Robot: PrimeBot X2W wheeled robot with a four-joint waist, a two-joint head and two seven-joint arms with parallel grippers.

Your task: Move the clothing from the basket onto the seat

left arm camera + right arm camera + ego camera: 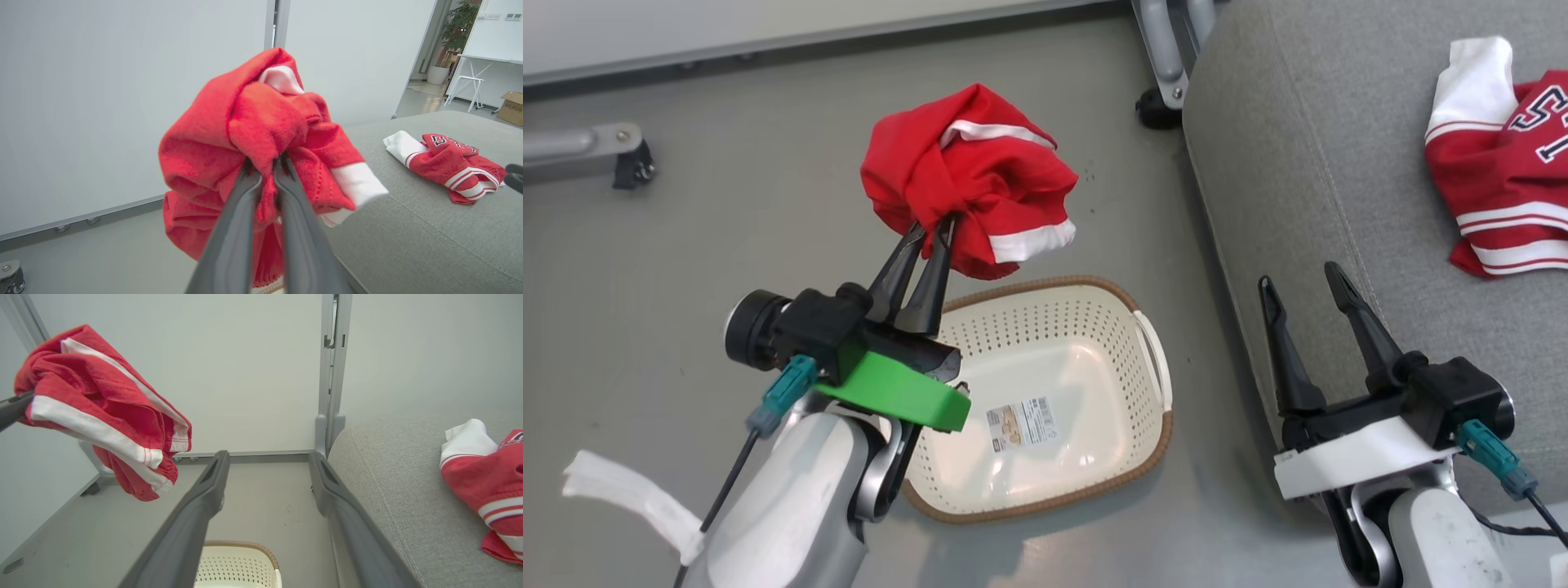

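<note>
Step in hand: carry the red garment (968, 175) from above the basket (1045, 286) across to the seat (1298, 163). The left gripper (934, 227) is clenched on a bunched fold of this garment. In the left wrist view its two fingers (233, 228) pinch the cloth with almost no gap, and the rest of the fabric balloons over and around the tips. The garment hangs clear of the basket, which stands on the floor (727, 204) at 5 o'clock from the fingertips in the head view and appears empty. The seat lies at 3 o'clock from the garment, and the lettered garment (1503, 180) already rests on it toward the far right. Procedure: keep the pinch closed, hold the load above the cushion edge, and sweep toward 3 o'clock until the whole bundle is over grey fabric. Do not stop over the rounded edge, where soft cloth is likely to slide off. Lower before letting go, so that the bundle settles rather than drops. The white-trimmed hem trails below the fingers and could catch on the cushion edge; allow for it. The right gripper (1298, 275) is spread wide and holds nothing, between 3 and 4 o'clock from the garment, at the seat's edge. Route the left arm clear of it.
</note>
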